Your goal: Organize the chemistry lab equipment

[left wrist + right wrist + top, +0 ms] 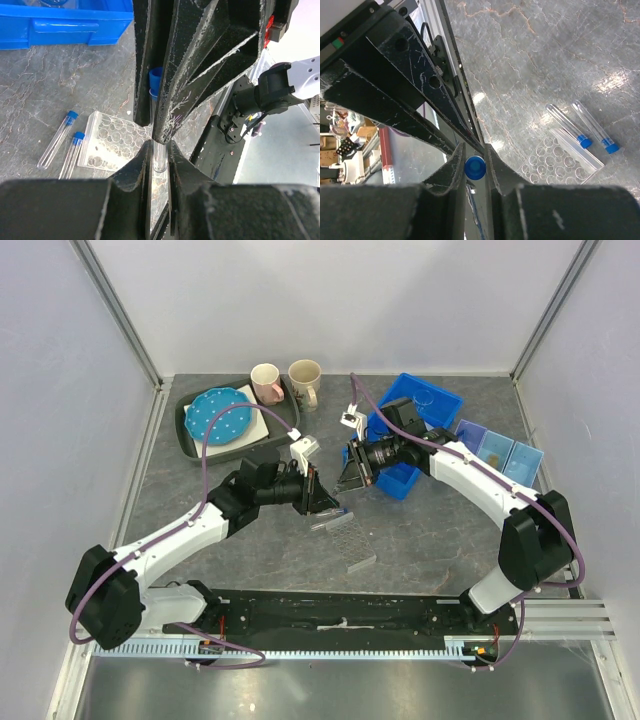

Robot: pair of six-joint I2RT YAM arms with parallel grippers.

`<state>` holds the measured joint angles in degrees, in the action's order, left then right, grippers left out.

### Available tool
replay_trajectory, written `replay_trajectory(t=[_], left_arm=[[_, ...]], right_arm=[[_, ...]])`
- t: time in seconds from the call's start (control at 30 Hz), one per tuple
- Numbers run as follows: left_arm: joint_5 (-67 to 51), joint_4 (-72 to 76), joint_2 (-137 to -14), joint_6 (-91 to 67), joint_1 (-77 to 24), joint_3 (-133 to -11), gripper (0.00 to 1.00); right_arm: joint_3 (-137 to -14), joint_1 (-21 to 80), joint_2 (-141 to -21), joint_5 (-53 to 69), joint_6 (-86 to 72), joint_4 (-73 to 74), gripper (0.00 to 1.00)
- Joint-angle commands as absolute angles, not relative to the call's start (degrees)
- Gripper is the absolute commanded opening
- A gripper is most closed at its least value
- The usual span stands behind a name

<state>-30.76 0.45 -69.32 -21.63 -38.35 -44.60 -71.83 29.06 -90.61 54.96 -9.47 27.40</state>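
A blue-capped clear tube point(159, 150) is held in the air between both grippers over the table's middle. My left gripper point(159, 156) is shut on its rounded clear end. My right gripper point(475, 167) is shut on its blue cap point(475, 167). In the top view the two grippers point(328, 502) point(347, 480) meet tip to tip and hide the tube. Below them the clear tube rack point(112, 142) lies flat on the table with two more blue-capped tubes point(57, 140) beside it. The rack point(552, 160) and these tubes point(567, 125) also show in the right wrist view.
A large blue bin point(415, 420) stands just behind the right gripper, with small blue trays point(500, 455) to its right. A grey tray point(190, 435) with a blue dotted plate and two mugs point(266, 382) sit at the back left. The rack's clear front edge lies nearer the front.
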Motion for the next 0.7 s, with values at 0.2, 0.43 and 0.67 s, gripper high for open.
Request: replay_trajectory(t=[0.2, 0.43, 0.67], left_arm=[[-26.81, -4.91, -66.54, -20.04, -38.50, -46.32, 0.53], [-13.23, -17.91, -57.32, -11.63, -37.88, -48.95, 0.86], [6.31, -25.92, -49.05, -2.11, -37.27, -47.99, 1.00]], right_arm=[[-71.81, 29.00, -88.43, 54.06, -8.18, 23.38, 0.13], [-67.42, 28.92, -86.22, 44.75, 3.50, 23.12, 0.13], [-57.67, 30.32, -81.57, 38.06, 12.12, 11.45, 0.13]])
